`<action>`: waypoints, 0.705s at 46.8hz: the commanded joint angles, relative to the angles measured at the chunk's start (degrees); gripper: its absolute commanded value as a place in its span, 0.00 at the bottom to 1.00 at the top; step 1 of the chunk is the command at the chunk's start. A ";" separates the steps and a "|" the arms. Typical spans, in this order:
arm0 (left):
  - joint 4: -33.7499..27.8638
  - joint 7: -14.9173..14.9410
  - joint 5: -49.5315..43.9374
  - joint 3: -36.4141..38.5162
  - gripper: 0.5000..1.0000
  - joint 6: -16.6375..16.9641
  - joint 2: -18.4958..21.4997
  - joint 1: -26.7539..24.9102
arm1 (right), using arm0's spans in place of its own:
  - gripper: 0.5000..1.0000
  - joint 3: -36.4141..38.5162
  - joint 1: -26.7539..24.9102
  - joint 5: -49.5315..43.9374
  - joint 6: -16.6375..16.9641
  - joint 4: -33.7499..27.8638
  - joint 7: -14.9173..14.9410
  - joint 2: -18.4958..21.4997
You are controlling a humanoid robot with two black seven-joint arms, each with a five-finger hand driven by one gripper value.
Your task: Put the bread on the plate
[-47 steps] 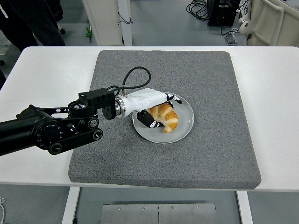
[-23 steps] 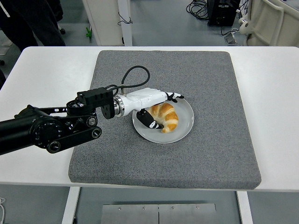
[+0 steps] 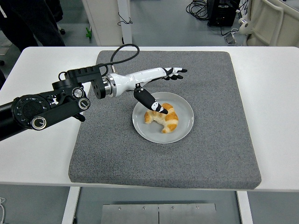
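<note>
The bread, a croissant, lies inside the white plate, at about its centre, and the plate sits on the grey mat that covers the middle of the white table. The left hand is released: its fingers are stretched out above the plate's far rim and hold nothing, while the thumb points down toward the croissant, its tip just over or touching the pastry; which of the 2 cannot be told. The main risk appears to be that thumb: a sideways pull-away could snag the croissant and drag it toward the rim or shift the plate. Only 1 item is on the plate. The right arm is out of view.
</note>
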 commanded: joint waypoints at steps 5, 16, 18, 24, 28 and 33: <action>0.85 -0.37 -6.54 -1.71 0.93 0.44 0.89 0.02 | 1.00 0.00 0.00 0.00 0.00 0.00 0.00 0.00; 5.33 -1.60 -15.42 -7.78 0.93 5.35 -0.33 2.75 | 1.00 0.00 0.00 0.00 0.00 0.00 0.00 0.00; 6.73 -2.48 -16.21 -8.05 0.93 7.29 -1.30 3.10 | 1.00 0.00 0.00 0.00 0.00 0.00 0.00 0.00; 11.92 -5.12 -20.33 -8.22 0.93 9.49 -4.64 3.71 | 1.00 0.00 0.00 0.00 0.00 0.00 0.00 0.00; 16.48 -6.61 -24.55 -8.22 0.93 9.58 -6.31 4.16 | 1.00 0.00 0.00 0.00 0.00 0.00 0.00 0.00; 20.97 -8.54 -29.83 -8.22 0.93 9.58 -8.33 4.16 | 1.00 0.00 0.00 0.00 0.00 0.00 0.00 0.00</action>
